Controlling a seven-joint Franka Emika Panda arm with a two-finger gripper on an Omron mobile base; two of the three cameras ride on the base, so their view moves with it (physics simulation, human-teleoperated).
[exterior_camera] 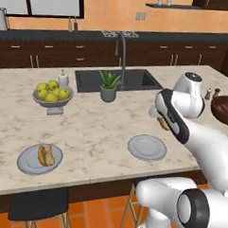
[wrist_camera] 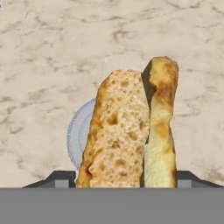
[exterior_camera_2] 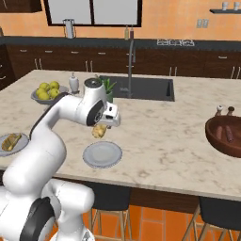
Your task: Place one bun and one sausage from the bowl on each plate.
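My gripper [exterior_camera_2: 99, 128] is shut on a split golden bun [exterior_camera_2: 98, 132] and holds it in the air above the far edge of the empty grey plate [exterior_camera_2: 102, 155]. In the hand view the bun [wrist_camera: 127, 131] stands between my fingertips [wrist_camera: 61, 178], with the plate's rim [wrist_camera: 78, 136] showing behind it. From the left base view the bun [exterior_camera: 162, 124] peeks out under my arm, just beyond the empty plate [exterior_camera: 147, 148]. A second plate [exterior_camera: 25, 162] at the front left holds a bun. The dark wooden bowl [exterior_camera_2: 217, 139] sits far right with two sausages [exterior_camera_2: 229, 134] inside.
A grey footed bowl of yellow fruit [exterior_camera: 52, 97] stands at the left, a potted plant [exterior_camera: 109, 86] near the sink [exterior_camera: 117, 79]. Salt and pepper shakers [exterior_camera_2: 224, 111] stand behind the wooden bowl. Stools [exterior_camera: 37, 204] sit under the counter's front edge.
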